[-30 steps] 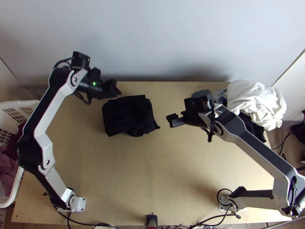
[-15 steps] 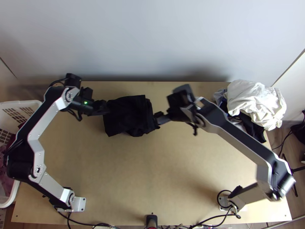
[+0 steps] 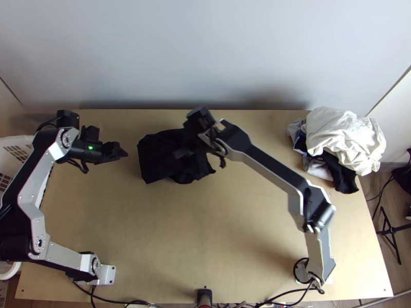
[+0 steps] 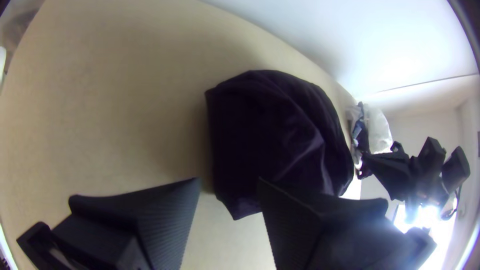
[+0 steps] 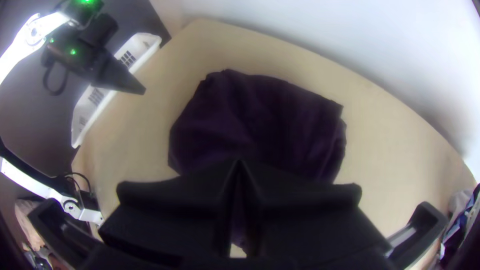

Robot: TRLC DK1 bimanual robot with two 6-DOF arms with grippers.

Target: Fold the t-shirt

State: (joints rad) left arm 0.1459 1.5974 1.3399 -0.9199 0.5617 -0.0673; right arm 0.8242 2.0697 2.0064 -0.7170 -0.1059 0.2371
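Dark shirt (image 3: pixel 156 161), folded into a rough, creased square, lies under right pincer (image 5: pixel 239 163); tips together, can't tell if touching cloth. Left pincer (image 4: pixel 229 182): fingers apart, gripping nothing, shirt a bit beyond tips. Probably light, soft, floppy; layers may slide. Best hold: edge facing left pincer, all layers pinched.

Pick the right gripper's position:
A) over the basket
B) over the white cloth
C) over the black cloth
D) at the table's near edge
C, since the top view has the right gripper over the black cloth, well away from the white cloth at the table's far right corner.
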